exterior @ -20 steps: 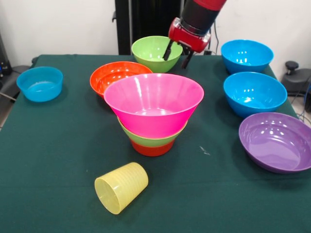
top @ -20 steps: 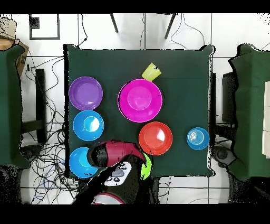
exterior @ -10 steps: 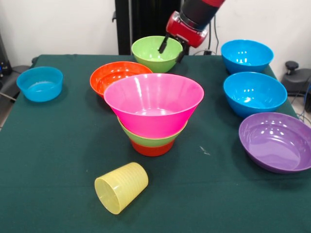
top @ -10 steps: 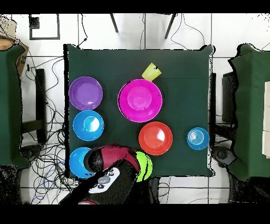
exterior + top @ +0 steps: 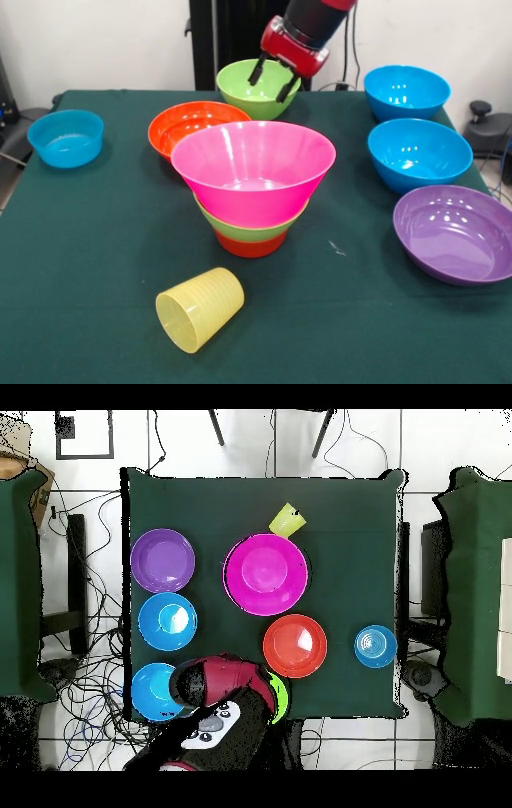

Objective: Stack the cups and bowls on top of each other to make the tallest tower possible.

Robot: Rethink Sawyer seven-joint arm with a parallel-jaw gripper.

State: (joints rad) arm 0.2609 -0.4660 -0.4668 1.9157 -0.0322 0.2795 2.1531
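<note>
Gripper (image 5: 271,79) moved left, now over lime green bowl (image 5: 244,87).

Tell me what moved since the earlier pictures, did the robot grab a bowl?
Only the arm moved. The gripper slid sideways, toward the left of the front view, and now hangs open over the lime green bowl at the back. It has grabbed nothing. The tower, the yellow cup on its side and the other bowls stayed where they were.
</note>
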